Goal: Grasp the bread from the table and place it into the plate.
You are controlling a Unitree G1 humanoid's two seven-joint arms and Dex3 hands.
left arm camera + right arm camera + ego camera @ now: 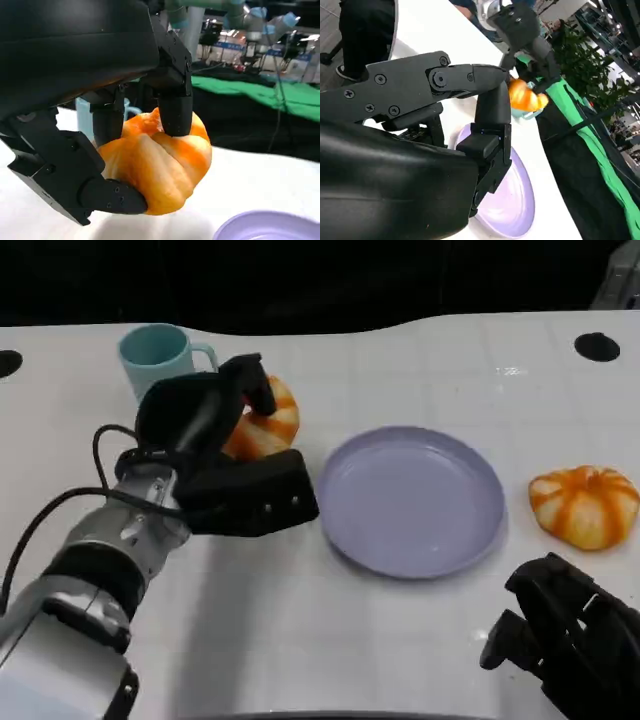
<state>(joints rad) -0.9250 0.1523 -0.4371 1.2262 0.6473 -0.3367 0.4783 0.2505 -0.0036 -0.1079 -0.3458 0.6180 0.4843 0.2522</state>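
Note:
An orange-and-cream striped bread (272,426) sits in the grip of my left hand (215,455), just left of the lilac plate (410,502). The left wrist view shows black fingers (175,107) pressing on top of the bread (160,165) and the thumb under it, with the plate's rim (270,227) close by. The bread hangs clear of the table. My right hand (565,635) stays raised at the near right, its fingers shut and holding nothing. In the right wrist view the plate (512,200) and the held bread (522,95) lie beyond my right hand (445,125).
A second striped bread (585,502) lies right of the plate. A pale blue mug (155,355) stands behind my left hand. Round dark holes (597,345) mark the table's far corners. The table's back edge runs close behind the mug.

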